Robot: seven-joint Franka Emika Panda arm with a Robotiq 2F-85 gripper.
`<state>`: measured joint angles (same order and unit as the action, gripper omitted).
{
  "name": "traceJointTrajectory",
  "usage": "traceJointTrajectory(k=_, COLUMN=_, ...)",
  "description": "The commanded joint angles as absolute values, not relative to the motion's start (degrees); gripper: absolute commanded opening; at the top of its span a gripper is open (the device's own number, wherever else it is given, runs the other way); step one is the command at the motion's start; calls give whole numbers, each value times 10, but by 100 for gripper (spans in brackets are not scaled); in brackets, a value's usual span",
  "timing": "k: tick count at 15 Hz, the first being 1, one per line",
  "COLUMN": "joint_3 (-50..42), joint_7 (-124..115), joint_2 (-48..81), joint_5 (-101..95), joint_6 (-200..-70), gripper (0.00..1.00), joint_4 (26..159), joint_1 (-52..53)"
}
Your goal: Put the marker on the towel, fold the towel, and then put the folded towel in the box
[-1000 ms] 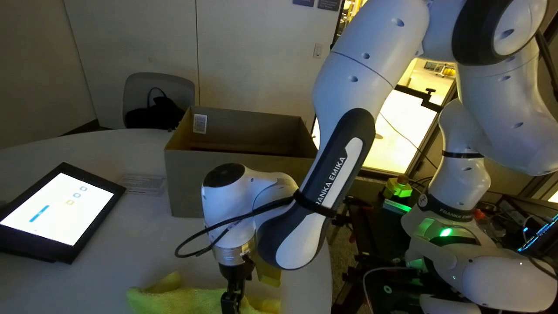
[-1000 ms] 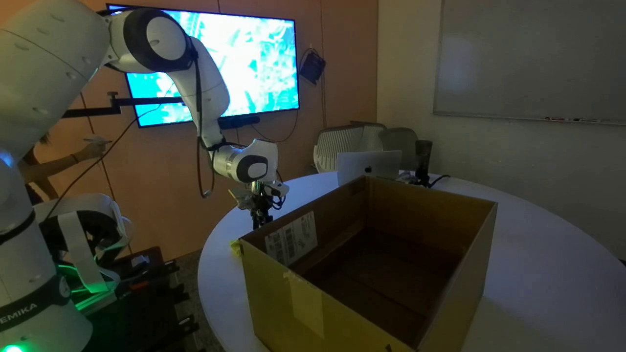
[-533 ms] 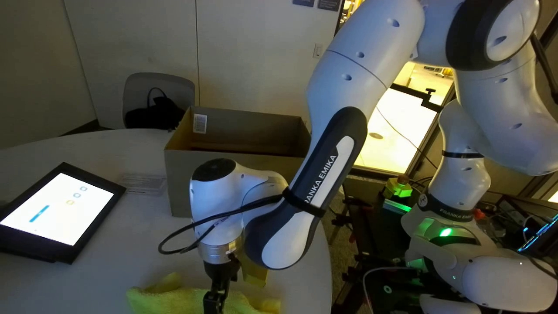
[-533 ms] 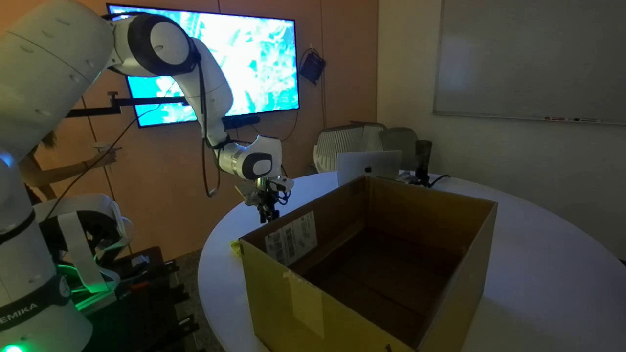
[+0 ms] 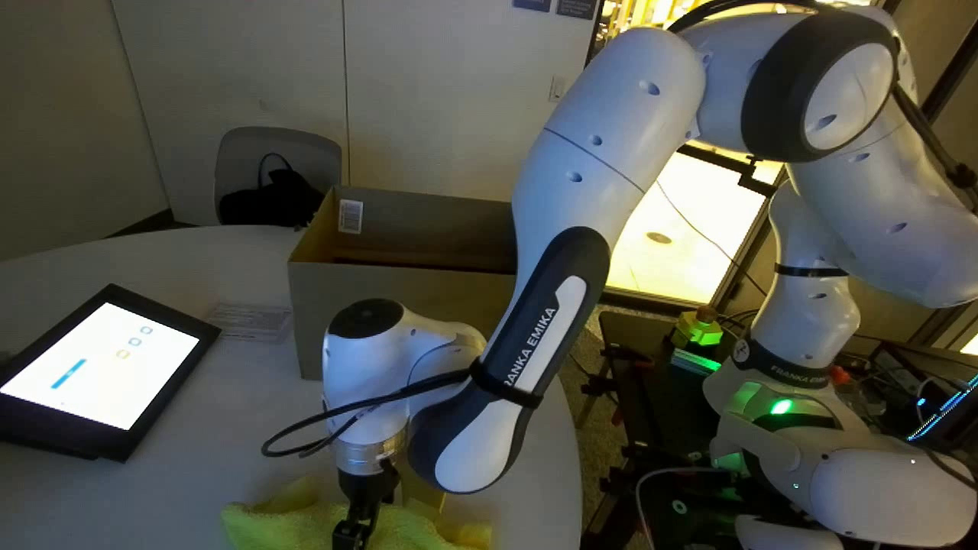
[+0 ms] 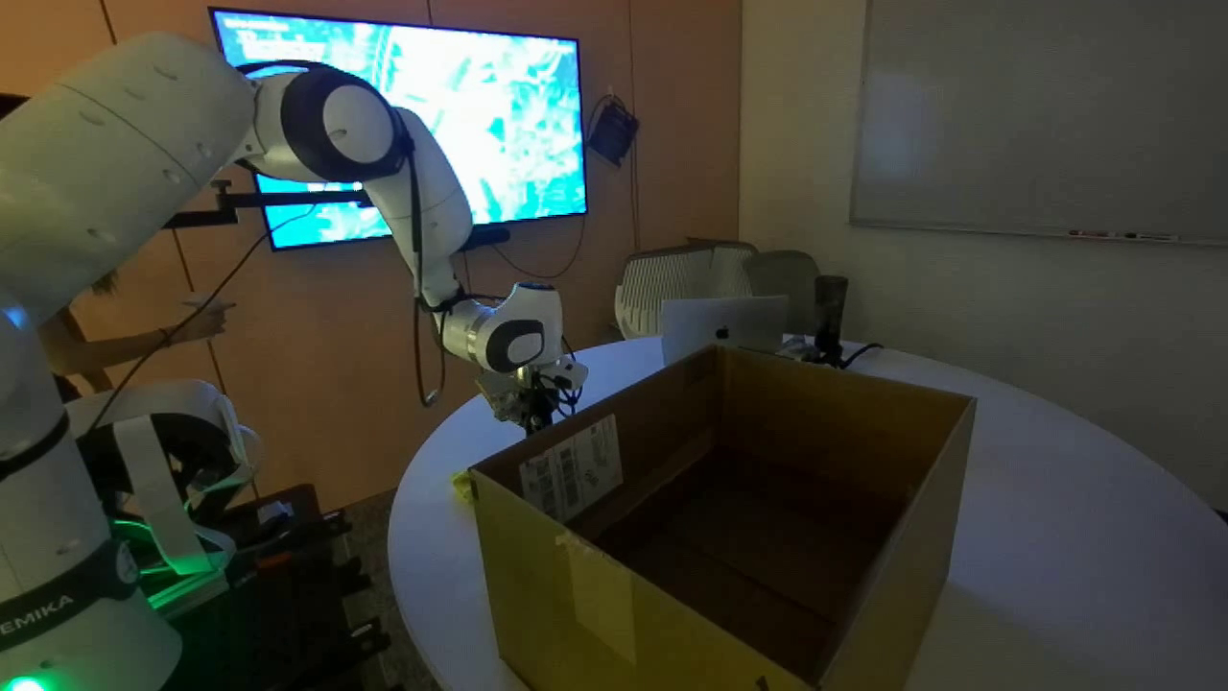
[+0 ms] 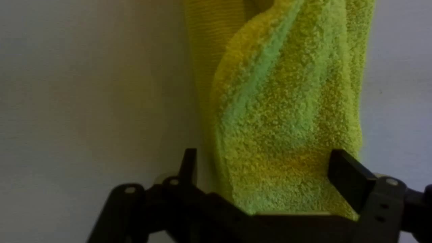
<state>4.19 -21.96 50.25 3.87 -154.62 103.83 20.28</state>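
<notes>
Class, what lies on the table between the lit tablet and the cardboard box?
A flat, pale item with faint markings lies between the tablet and the cardboard box, shown in an exterior view; what it is cannot be told.

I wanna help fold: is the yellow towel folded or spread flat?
Loosely folded: in the wrist view, the towel has a fuzzy layer curling over another.

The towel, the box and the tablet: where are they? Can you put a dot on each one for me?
Towel (image 7: 287,131): wrist view, on its fuzzy upper side.
Box (image 6: 820,417): an exterior view, on the inside of its far wall.
Tablet (image 5: 107,367): an exterior view, on its lit screen.
</notes>
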Motion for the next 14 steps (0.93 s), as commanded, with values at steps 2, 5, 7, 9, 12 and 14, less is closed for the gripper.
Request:
traceJointTrajectory(k=2, joint_3=22, joint_7=-223, joint_2=540, joint_5=34, joint_6=-1558, gripper=100, joint_4=1013, joint_1=219)
traceJointTrajectory(k=5, joint_3=9, joint_7=-230, joint_2=549, joint_5=27, joint_6=-1558, gripper=100, joint_4=1010, joint_1=234)
traceJointTrajectory(k=7, joint_3=1, joint_7=-230, joint_2=544, joint_5=23, joint_6=-1552, gripper=74, joint_4=1016, joint_1=242)
traceJointTrajectory(k=9, joint_3=-1, joint_7=-231, joint_2=534, joint_5=26, joint_6=-1542, gripper=58, joint_4=1022, joint_1=244)
traceJointTrajectory(k=12, joint_3=-4, joint_7=-228, joint_2=507, joint_5=24, joint_6=-1524, gripper=34, joint_4=1041, joint_1=244)
traceJointTrajectory(k=14, joint_3=-6, joint_7=-228, joint_2=485, joint_5=22, joint_6=-1512, gripper=19, joint_4=1056, joint_1=243)
